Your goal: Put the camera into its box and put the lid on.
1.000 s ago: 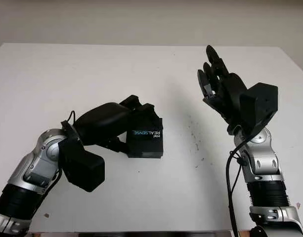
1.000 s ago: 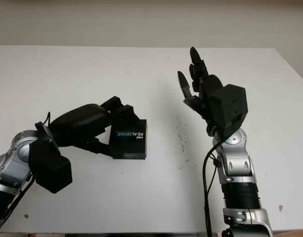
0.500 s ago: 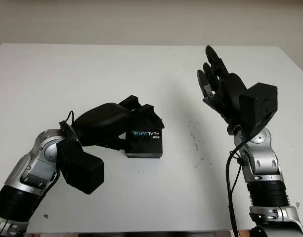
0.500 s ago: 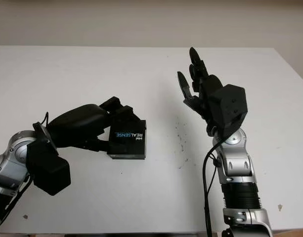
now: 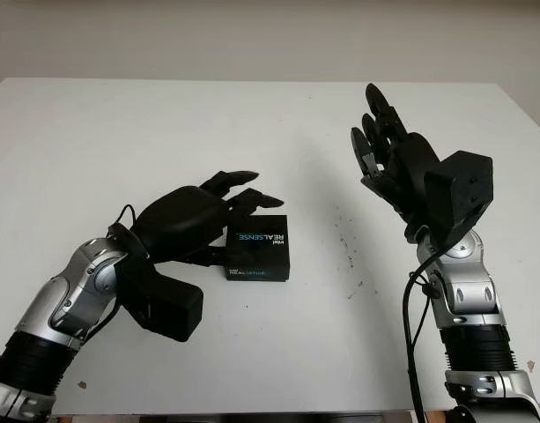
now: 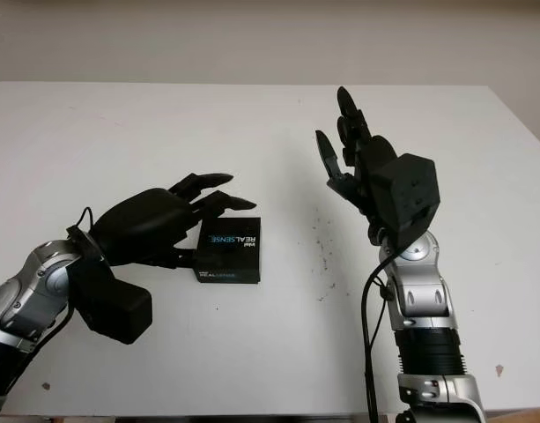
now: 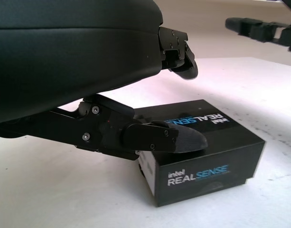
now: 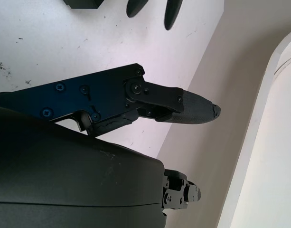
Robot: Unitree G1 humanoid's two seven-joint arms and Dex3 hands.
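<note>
The black "RealSense" camera box (image 5: 259, 248) lies closed on the white table (image 5: 164, 123), its lid on. My left hand (image 5: 239, 201) is open just left of it, upper fingers stretched out above the box's far edge. In the left wrist view the thumb (image 7: 169, 140) lies along the box (image 7: 202, 156) at its top edge; whether it touches I cannot tell. My right hand (image 5: 380, 132) is open, raised above the table to the right of the box, palm facing left. The camera itself is hidden.
Small dark specks (image 5: 347, 247) mark the table between the box and the right arm. The table's front edge runs just below both forearms. A pale wall rises behind the far edge.
The left hand's fingers, earlier curled down over the box lid, have lifted off and straightened. The box stays flat on the table. The right hand has not moved.
</note>
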